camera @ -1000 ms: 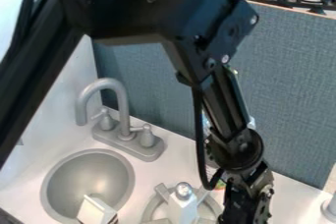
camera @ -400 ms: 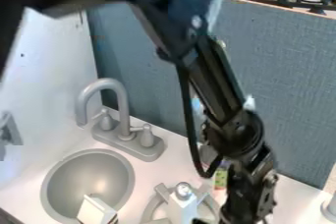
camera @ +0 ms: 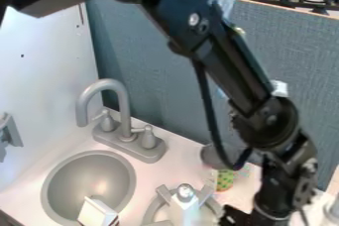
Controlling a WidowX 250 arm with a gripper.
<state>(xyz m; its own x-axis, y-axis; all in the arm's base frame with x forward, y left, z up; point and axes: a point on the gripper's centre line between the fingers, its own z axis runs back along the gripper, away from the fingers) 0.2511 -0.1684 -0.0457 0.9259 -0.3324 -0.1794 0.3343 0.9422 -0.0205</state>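
"Where's the claw?"

"Low down, near the pale thing with a shiny round top. That thing is between the claw and the gray sink."

"Is the claw apart or together?"

"I can't tell."

"What's behind the claw?"

"A green spotted thing on the white surface. The gray tap is farther away, past the sink."
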